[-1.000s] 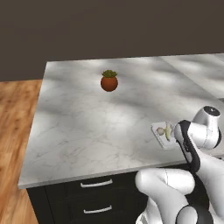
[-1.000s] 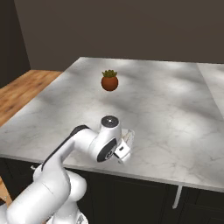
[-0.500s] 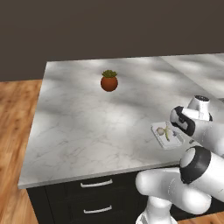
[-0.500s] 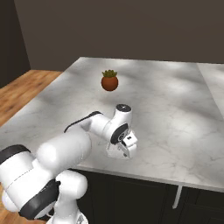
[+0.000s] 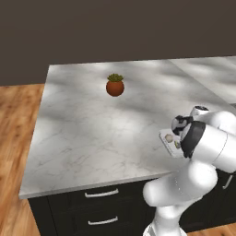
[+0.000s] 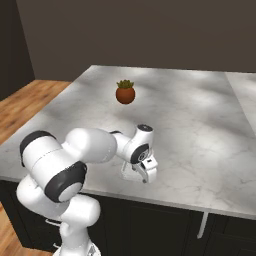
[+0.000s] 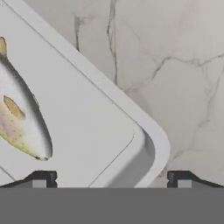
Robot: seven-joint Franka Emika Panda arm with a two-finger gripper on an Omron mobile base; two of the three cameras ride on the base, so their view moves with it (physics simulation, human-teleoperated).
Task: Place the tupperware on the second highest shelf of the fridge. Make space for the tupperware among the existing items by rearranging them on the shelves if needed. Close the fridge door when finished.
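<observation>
- A strip of wooden floor is seen at the far left, beside the marble counter.
- A round brown plant pot with green leaves is set on the counter toward its far side, well apart from the arm.
- The tupperware is found lying flat on the counter near its front edge; a pale round lump and a yellow-green strip are visible through it.
- The gripper is lowered over the tupperware, pointing down at it.
- In the hand view, a rounded corner of the tupperware is seen between the two finger tips, which are spread wide apart, one at each side; the jaws are therefore parted and nothing is clamped.
</observation>
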